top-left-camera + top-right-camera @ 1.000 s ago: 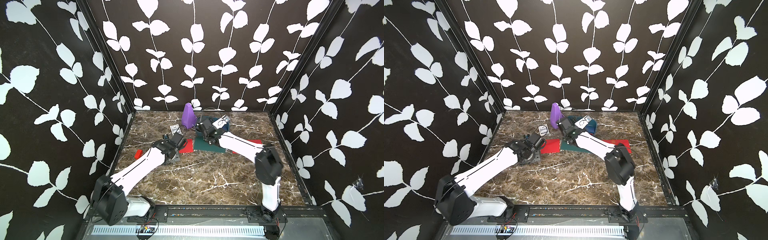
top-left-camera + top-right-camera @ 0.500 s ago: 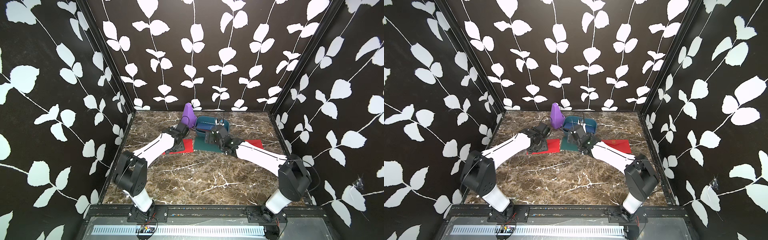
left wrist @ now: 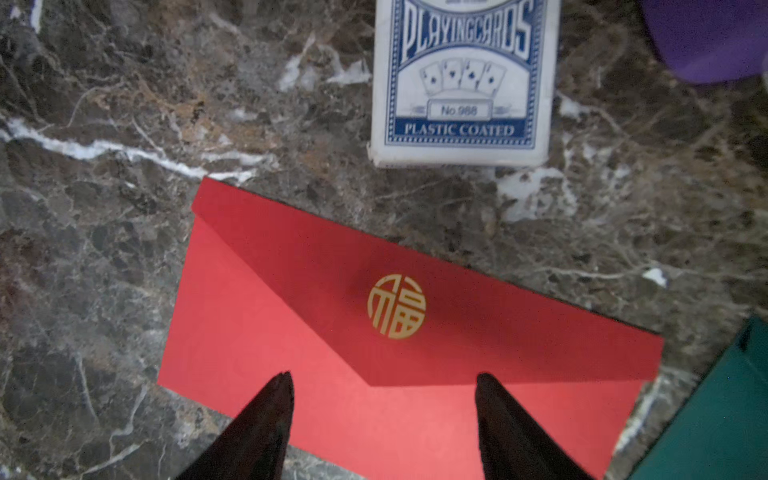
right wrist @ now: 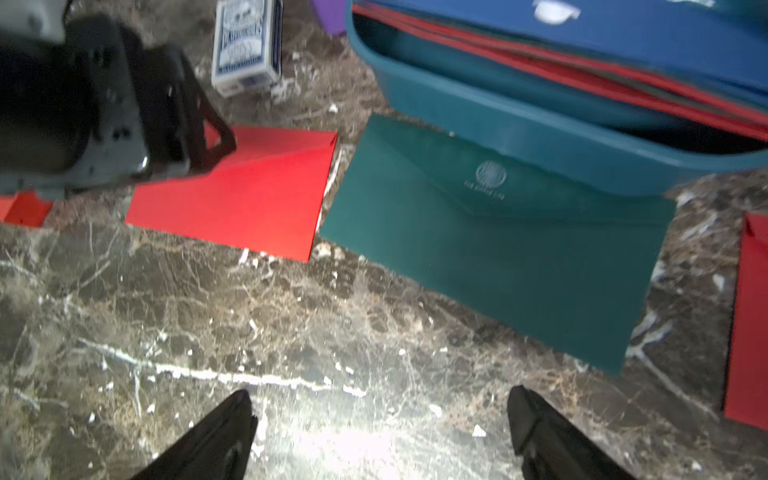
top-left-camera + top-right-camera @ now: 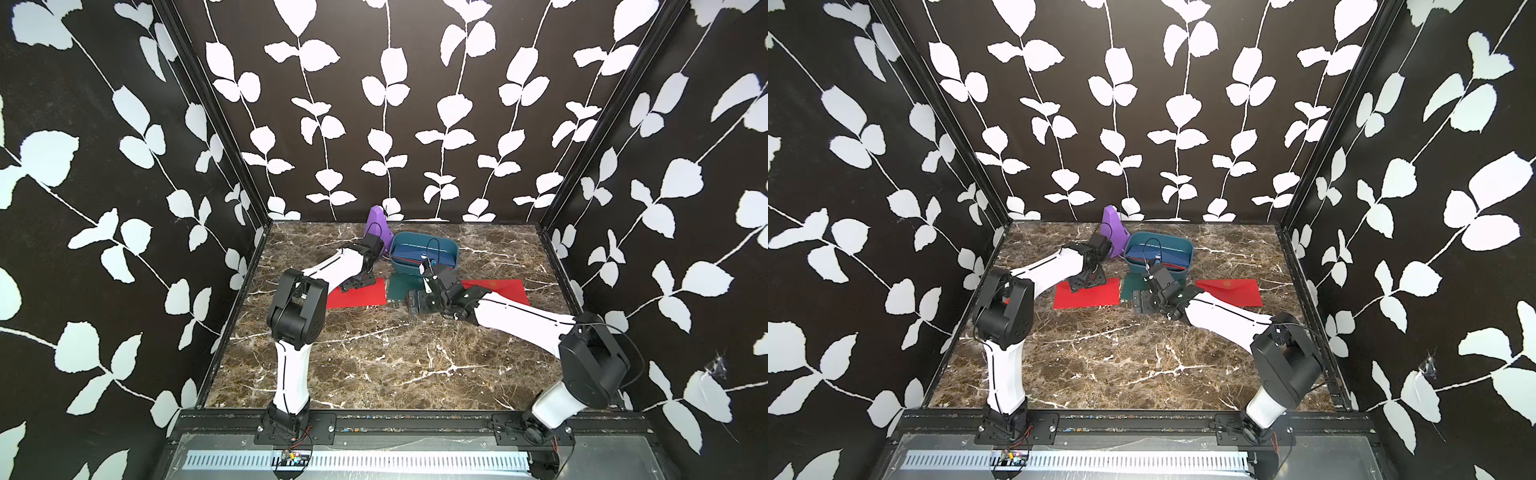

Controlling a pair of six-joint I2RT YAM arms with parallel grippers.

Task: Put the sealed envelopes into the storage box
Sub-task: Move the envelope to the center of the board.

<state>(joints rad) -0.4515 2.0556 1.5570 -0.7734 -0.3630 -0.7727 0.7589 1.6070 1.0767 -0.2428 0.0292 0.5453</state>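
Front-left of the storage box, my left fingers are spread over a red envelope, pinching nothing. It lies flat, long axis parallel to the box's front wall, flap tip pointing away from the box. The green envelope lies just before the box on the same axis, its flap edge at the wall. My right fingers are spread over bare counter in front of it. A navy envelope lies inside the box, and a second red envelope lies front-right of it.

Both top views are sharp and evenly lit. Right wrist view: blurred, glare on the counter. Left wrist view: dim, slightly soft.
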